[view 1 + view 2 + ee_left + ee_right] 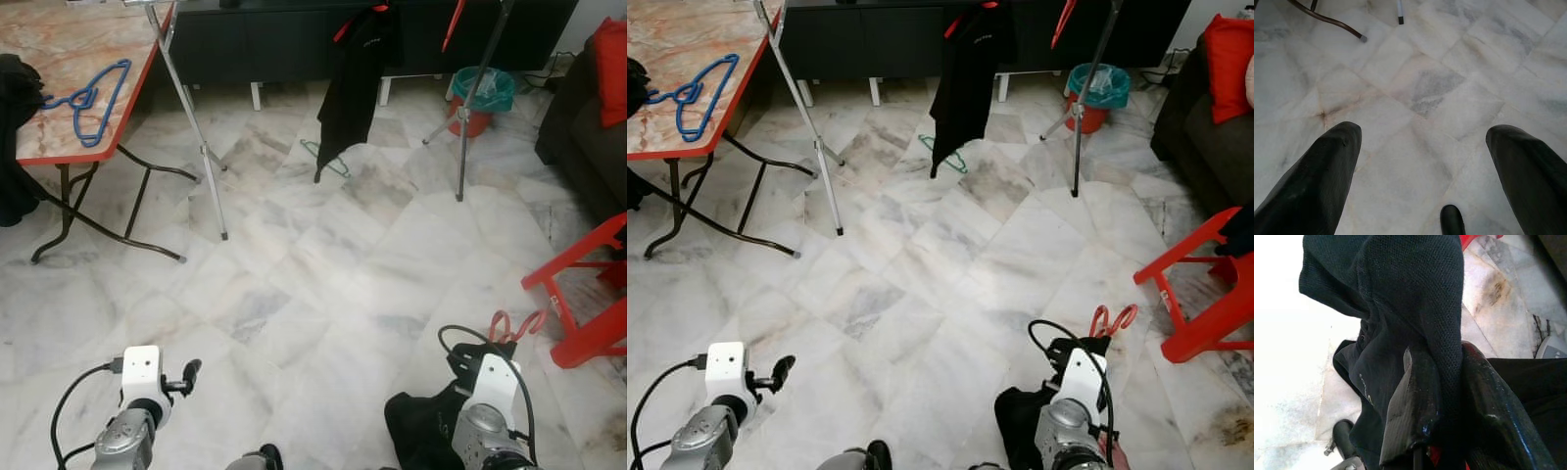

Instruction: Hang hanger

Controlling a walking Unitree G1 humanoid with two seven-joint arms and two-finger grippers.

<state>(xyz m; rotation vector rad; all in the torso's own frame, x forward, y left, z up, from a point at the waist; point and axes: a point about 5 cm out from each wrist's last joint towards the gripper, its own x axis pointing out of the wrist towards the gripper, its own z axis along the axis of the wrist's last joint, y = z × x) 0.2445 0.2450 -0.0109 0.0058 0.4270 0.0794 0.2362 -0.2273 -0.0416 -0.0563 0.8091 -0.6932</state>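
Carrying step: the loaded hanger is in hand, well short of the rack.

The right gripper (1442, 396) has its two black fingers pinched on a red hanger (514, 325) draped with a dark garment (1400, 308); the hook pokes up beside the wrist, low over the marble floor (294, 294). The left gripper (1422, 161) hangs idle, fingers spread wide with nothing between them. Far ahead stands the clothes rack (191, 127), its rail cut off at the top edge, with a black shirt (355, 73) already hanging between its legs. A blue hanger (88, 98) lies near the table's (69, 155) front edge, and a green one (328, 160) lies on the floor under the shirt. Next, I judge, the robot must walk to the rack, raise the right arm and hook the hanger over the rail.
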